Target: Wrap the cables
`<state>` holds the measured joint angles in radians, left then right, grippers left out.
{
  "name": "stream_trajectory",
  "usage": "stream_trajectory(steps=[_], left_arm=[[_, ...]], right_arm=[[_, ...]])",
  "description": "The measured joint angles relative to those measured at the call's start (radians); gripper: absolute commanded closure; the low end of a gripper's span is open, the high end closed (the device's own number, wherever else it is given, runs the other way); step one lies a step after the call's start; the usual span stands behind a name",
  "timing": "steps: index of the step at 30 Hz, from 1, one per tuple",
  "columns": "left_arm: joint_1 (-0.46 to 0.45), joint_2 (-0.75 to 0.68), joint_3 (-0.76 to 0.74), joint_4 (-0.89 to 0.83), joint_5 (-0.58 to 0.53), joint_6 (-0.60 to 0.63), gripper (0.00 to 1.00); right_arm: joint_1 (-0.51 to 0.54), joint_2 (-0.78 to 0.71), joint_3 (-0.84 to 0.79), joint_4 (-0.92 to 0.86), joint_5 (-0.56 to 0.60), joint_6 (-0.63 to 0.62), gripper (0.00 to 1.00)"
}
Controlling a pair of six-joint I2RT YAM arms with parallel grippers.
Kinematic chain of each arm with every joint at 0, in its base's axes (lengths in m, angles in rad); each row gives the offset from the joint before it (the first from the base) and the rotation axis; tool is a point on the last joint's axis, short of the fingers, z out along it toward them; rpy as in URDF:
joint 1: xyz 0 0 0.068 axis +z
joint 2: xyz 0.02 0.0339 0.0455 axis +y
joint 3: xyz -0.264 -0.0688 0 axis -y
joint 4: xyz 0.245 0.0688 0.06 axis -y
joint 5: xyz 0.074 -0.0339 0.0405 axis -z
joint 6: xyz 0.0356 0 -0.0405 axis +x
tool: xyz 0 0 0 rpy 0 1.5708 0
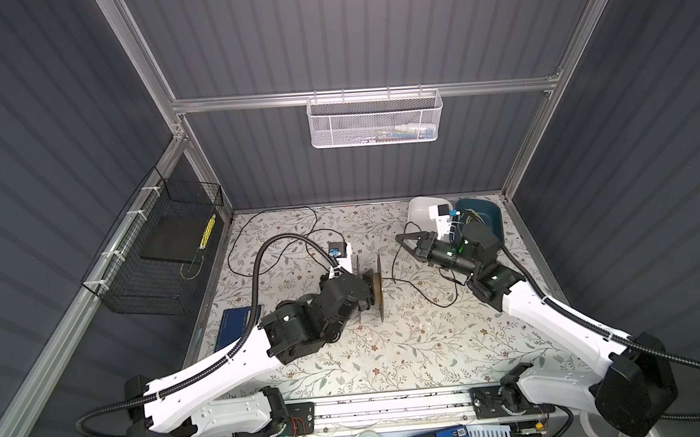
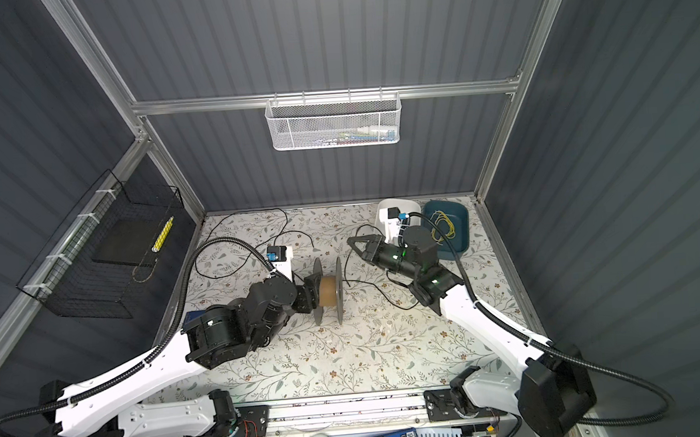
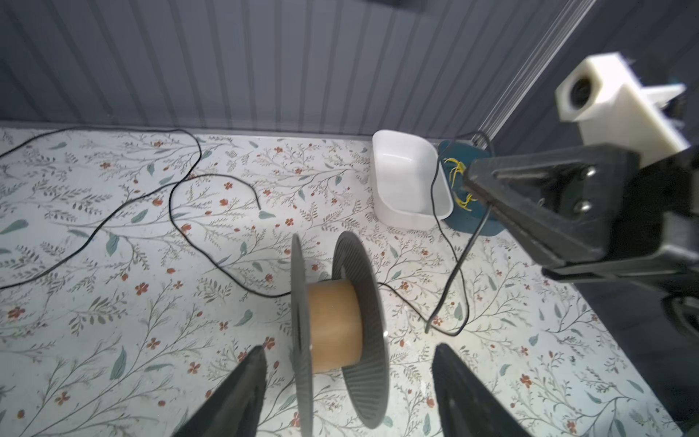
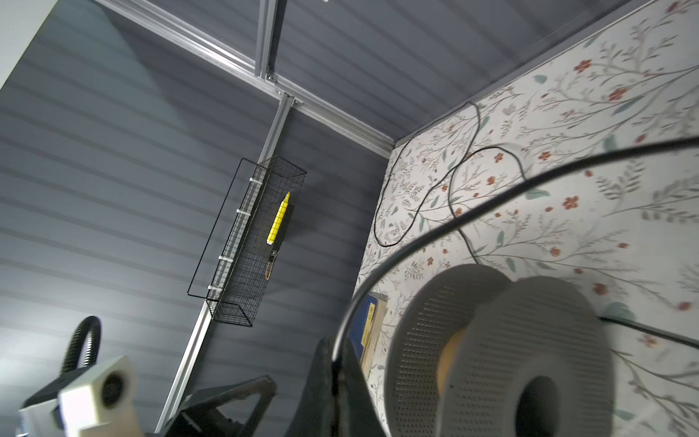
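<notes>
My left gripper point(image 3: 348, 352) was released, its jaws apart on both sides of the spool point(image 3: 333, 325), holding nothing. My right gripper point(image 1: 401, 238) was clenched on the cable point(image 3: 459, 261), right of the spool and nearer the far edge of the tabletop point(image 3: 113, 340). The spool stood on its rims near the middle, its core bare. The rest of the cable lay loose toward the far left corner. I judged I should take the spool squarely, so it would not roll, then lead the cable onto the core with little slack.
</notes>
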<state>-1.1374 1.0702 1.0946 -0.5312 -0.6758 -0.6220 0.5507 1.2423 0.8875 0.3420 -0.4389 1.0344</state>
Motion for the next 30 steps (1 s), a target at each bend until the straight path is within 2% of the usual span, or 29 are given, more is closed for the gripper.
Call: stream_trajectory(steps=[3, 8, 15, 23, 30], left_arm=[[0.016, -0.038, -0.077, 0.002, 0.052, 0.014, 0.24], [0.028, -0.132, -0.178, 0.069, 0.141, 0.063, 0.17], [0.045, -0.156, -0.283, 0.202, 0.210, 0.123, 0.16], [0.087, -0.149, -0.322, 0.315, 0.234, 0.194, 0.20], [0.219, -0.022, -0.322, 0.369, 0.342, 0.192, 0.30]], right_arm=[[0.060, 0.078, 0.021, 0.053, 0.002, 0.024, 1.00], [0.102, 0.161, 0.041, 0.082, 0.019, 0.052, 1.00], [0.114, 0.204, 0.050, 0.128, 0.040, 0.077, 1.00], [0.114, 0.215, 0.050, 0.144, 0.051, 0.085, 1.00], [0.114, 0.252, 0.050, 0.167, 0.055, 0.091, 1.00]])
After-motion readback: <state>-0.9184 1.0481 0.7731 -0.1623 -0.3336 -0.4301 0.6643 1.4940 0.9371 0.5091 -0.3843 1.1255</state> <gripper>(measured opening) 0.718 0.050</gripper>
